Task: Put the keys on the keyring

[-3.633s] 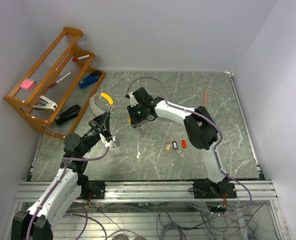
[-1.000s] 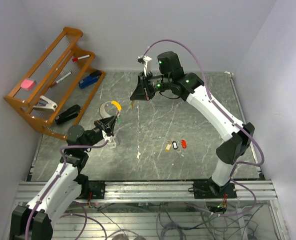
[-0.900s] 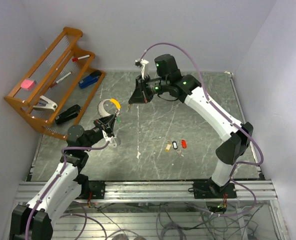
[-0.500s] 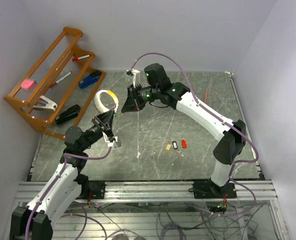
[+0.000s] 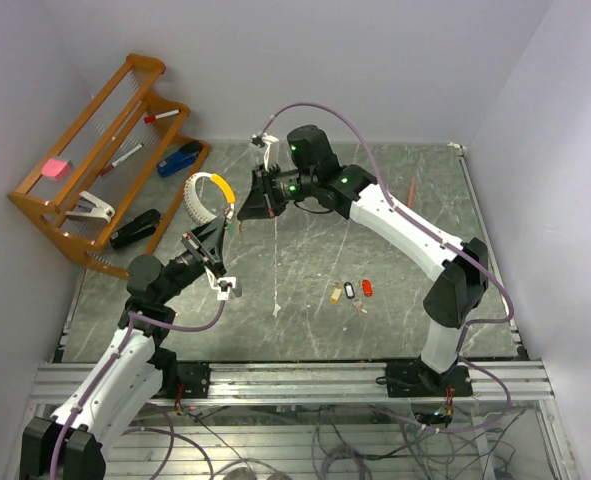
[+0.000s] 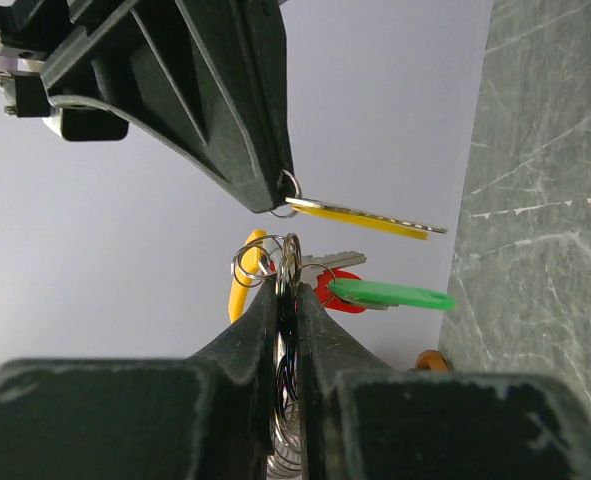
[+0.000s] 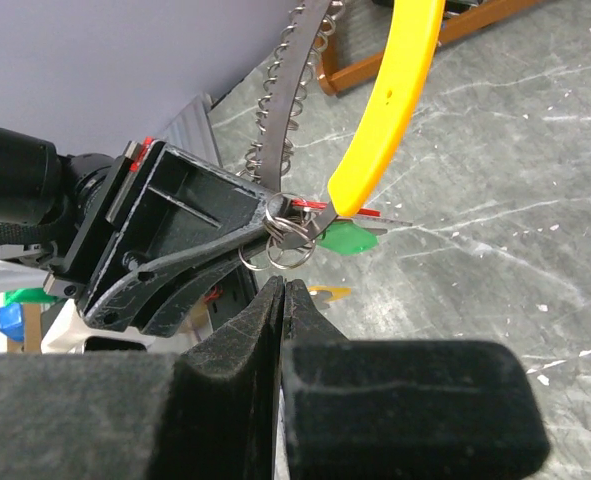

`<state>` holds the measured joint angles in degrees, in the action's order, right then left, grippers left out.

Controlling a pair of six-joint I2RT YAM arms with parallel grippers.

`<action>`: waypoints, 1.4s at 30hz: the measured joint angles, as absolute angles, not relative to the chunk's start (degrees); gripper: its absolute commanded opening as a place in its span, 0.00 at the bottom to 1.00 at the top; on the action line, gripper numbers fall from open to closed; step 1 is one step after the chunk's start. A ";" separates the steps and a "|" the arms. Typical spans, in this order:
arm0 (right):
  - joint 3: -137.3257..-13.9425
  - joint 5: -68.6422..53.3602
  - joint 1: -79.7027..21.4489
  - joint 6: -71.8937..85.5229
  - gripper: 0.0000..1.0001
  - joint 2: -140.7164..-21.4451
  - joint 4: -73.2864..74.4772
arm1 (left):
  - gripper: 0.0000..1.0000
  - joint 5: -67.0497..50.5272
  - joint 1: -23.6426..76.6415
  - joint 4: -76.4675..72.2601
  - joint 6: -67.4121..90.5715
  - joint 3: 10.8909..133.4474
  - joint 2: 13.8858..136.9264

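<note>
Two pinches are holding: left gripper [image 6: 287, 292] is clenching the keyring [image 6: 289, 256]. Right gripper [image 7: 282, 293], just above the keyring, is pinching the yellow-tagged key [image 6: 365, 215]. Misaligned threading could drop it.

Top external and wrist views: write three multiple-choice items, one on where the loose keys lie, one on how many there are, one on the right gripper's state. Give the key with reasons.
1. The loose keys lie on the table:
A. at its far left corner
B. a little right of its centre, toward the near side
C. against its far right edge

2. How many tagged keys lie there?
A. one
B. three
C. five

3. The right gripper is:
A. wide open
B. shut on nothing
C. shut on the yellow-tagged key

Key: 1 B, the top view shows them grouped just right of centre on the near half. 2 B, a yellow, a black-and-white and a red tag lie side by side. 3 C, the left wrist view shows its tip pinching that key's small ring.
</note>
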<state>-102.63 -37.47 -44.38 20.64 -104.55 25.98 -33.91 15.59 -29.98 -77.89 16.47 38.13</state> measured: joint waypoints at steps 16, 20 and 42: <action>-102.63 -37.06 -44.86 22.17 0.00 -105.03 24.91 | 0.07 -34.06 15.59 -29.98 -78.30 16.47 38.06; -102.63 -37.10 -45.04 22.50 0.00 -105.03 24.25 | 0.07 -34.06 15.59 -29.04 -75.18 16.56 37.67; -102.63 -40.51 -45.78 21.58 0.00 -104.99 24.32 | 0.07 -36.12 15.59 -32.60 -65.49 16.56 38.04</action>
